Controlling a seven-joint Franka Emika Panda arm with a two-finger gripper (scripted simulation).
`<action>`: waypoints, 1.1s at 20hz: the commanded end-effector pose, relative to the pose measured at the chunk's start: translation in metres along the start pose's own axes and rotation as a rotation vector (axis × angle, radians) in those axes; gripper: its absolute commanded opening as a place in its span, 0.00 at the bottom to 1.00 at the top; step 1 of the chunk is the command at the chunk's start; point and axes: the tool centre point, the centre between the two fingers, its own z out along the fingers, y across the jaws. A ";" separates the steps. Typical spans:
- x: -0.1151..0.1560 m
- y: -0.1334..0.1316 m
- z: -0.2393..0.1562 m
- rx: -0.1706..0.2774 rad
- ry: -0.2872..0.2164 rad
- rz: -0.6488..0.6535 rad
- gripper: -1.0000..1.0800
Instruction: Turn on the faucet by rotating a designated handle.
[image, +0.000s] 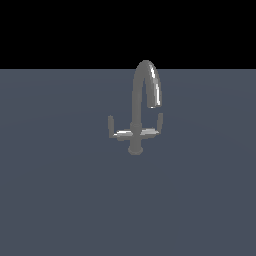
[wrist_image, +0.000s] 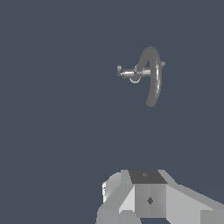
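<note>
- Nearest the wrist camera is the end effector, seen only as a blocky grey housing. Its fingertips are out of frame, so I cannot tell whether it is spread or pressed together. It holds nothing that the pictures show.
- The exterior view shows no arm at all, so the end effector is well apart from the faucet and nowhere near contact.
- Between the two lies only bare blue-grey counter, with no edge or corner except its far edge against the black background.
- Farther off stands the faucet, upright on its round base in the middle of the counter, closer to the far edge than to the near one. Its gooseneck spout arches over toward the exterior view's right.
- The handle branches from the stem on the side away from the spout outlet, toward the exterior view's left, with its bent tip standing upward. The matching lever sits under the outlet.
- Judged from this, the task looks barely begun. The approach, the contact with the handle and the rotation all seem to remain.
</note>
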 end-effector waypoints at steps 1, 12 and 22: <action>0.000 0.000 0.000 0.000 0.000 0.000 0.00; 0.001 -0.002 0.013 -0.029 -0.038 -0.051 0.00; 0.006 0.001 0.016 -0.049 -0.062 -0.106 0.00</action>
